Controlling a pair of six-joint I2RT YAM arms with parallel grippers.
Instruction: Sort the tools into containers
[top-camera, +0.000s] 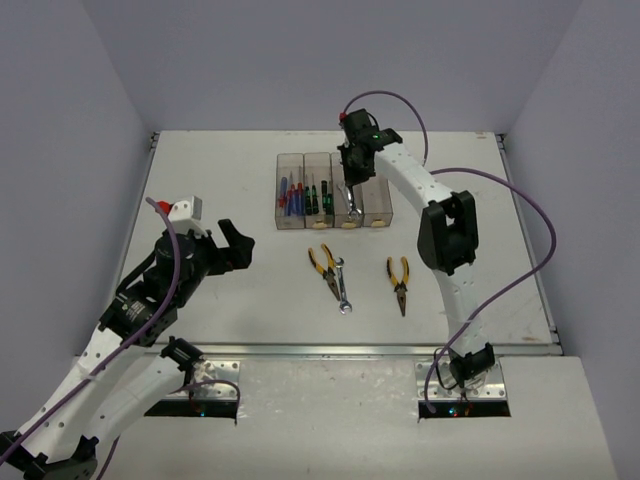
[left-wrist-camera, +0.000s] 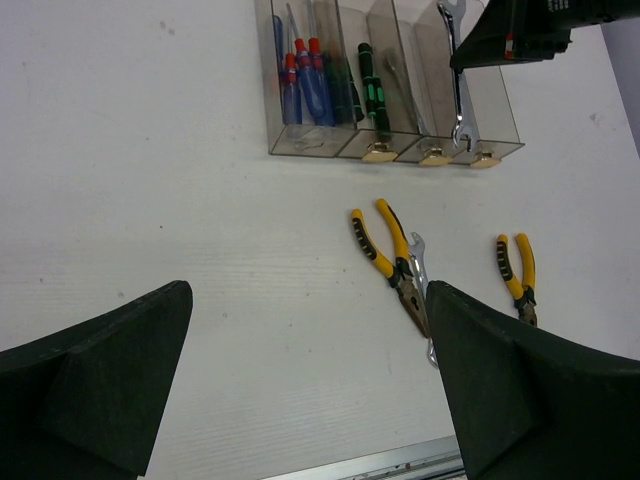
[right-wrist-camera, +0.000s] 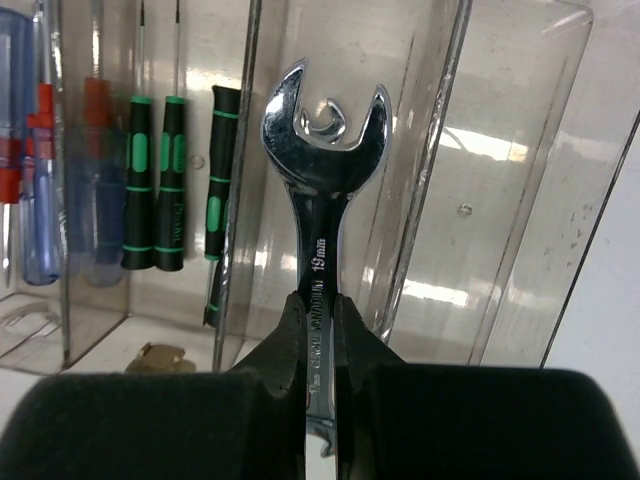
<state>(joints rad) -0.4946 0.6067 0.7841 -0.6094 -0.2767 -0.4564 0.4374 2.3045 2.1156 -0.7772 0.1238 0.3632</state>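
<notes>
A shiny silver open-end wrench (right-wrist-camera: 318, 180), "19 mm" stamped on its shank, hangs over the third clear bin (right-wrist-camera: 410, 260) from the left. The right gripper (right-wrist-camera: 318, 330) is clamped on the shank. The left gripper (left-wrist-camera: 308, 300) gapes wide, empty.

The held wrench (right-wrist-camera: 318, 200) loses its lower shank between my right fingers (right-wrist-camera: 285, 345); the blue-handled screwdrivers (right-wrist-camera: 22, 150) are sliced by the left edge; a yellowish tab (right-wrist-camera: 160, 357) shows only half. From my left wrist, my left fingers (left-wrist-camera: 100, 380) run off the bottom; the table wrench (left-wrist-camera: 418, 252) crosses the pliers (left-wrist-camera: 392, 260), which one on top I cannot tell; the second pliers (left-wrist-camera: 515, 268) hide their nose behind my finger.
</notes>
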